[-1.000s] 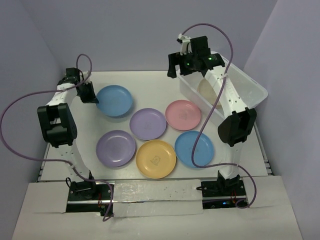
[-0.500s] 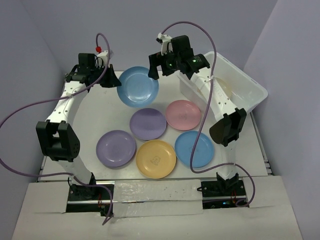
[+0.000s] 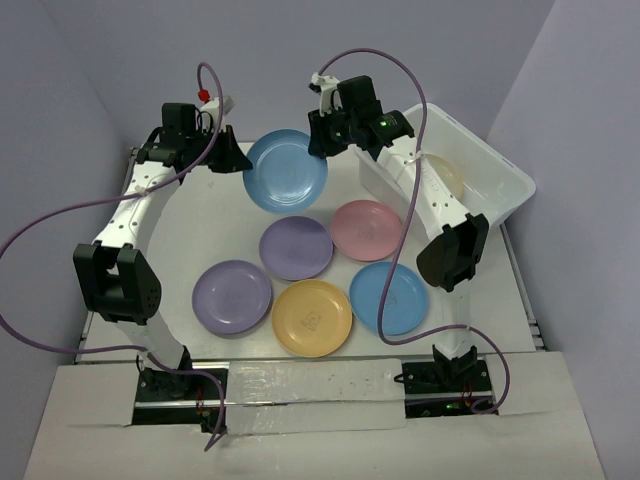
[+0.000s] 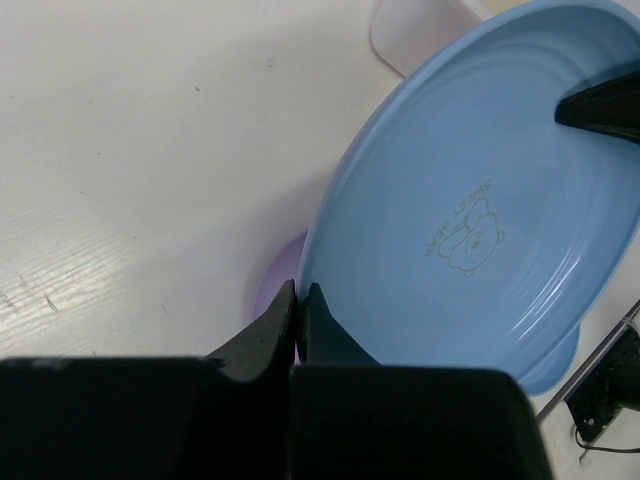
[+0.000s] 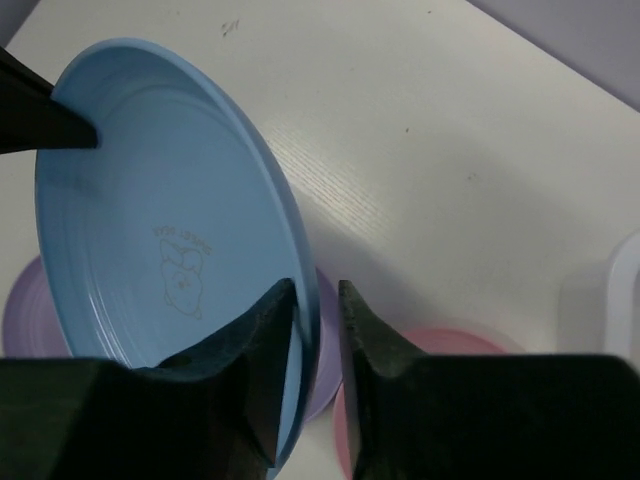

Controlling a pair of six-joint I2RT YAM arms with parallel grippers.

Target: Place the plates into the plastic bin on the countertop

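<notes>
Top external view has a light blue plate (image 3: 285,170) hanging tilted above the desk (image 3: 180,250) at about 12 o'clock, with a gripper at either edge. The left jaws are pinched tight on its rim at the 9 o'clock edge. The left wrist view shows both fingertips (image 4: 275,320) pressed together over the rim, and a bear print (image 4: 465,230) at the plate's middle. The right jaws stand at the 2 o'clock edge, a narrow gap apart, straddling the rim. In the right wrist view the rim runs between the fingers (image 5: 365,330), the outer one clear of it. Five more plates lie flat on the desk: a purple plate (image 3: 296,247) at the centre, a pink plate (image 3: 366,229) at its 3 o'clock, a second blue plate (image 3: 388,297) at 5 o'clock, a yellow plate (image 3: 312,317) at 6 o'clock and a second purple plate (image 3: 232,296) at 8 o'clock. The bin (image 3: 520,185) sits at 2 o'clock on the desk, a beige plate (image 3: 445,175) inside it.
</notes>
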